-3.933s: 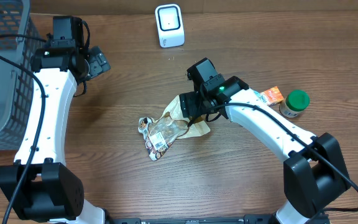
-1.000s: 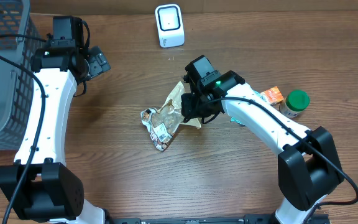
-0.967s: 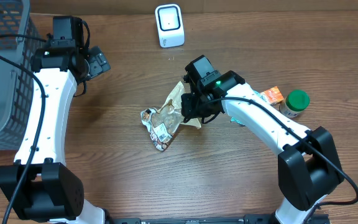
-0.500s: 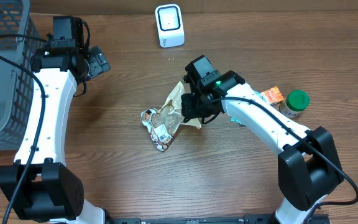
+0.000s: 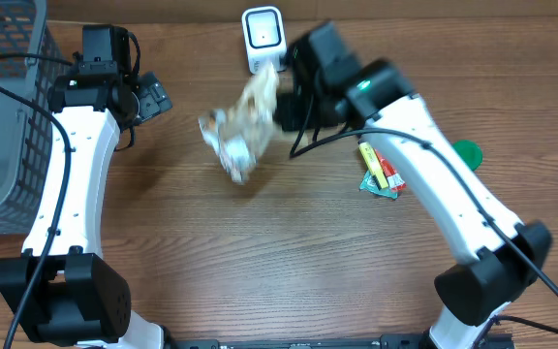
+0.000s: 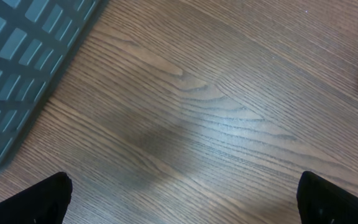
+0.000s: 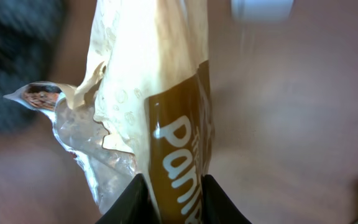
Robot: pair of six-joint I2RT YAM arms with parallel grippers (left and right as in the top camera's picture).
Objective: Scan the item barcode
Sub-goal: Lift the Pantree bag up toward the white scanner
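The right gripper was closed narrowly on the brown end of a crumpled snack bag, which was made of cream paper with white lettering and clear plastic. The bag was held above the tabletop, just beside the white scanner. Its long axis ran from the gripper slantwise away from the scanner. A yellow packet and a green lid were seen well apart from the scanner. The left gripper was spread wide and held nothing.
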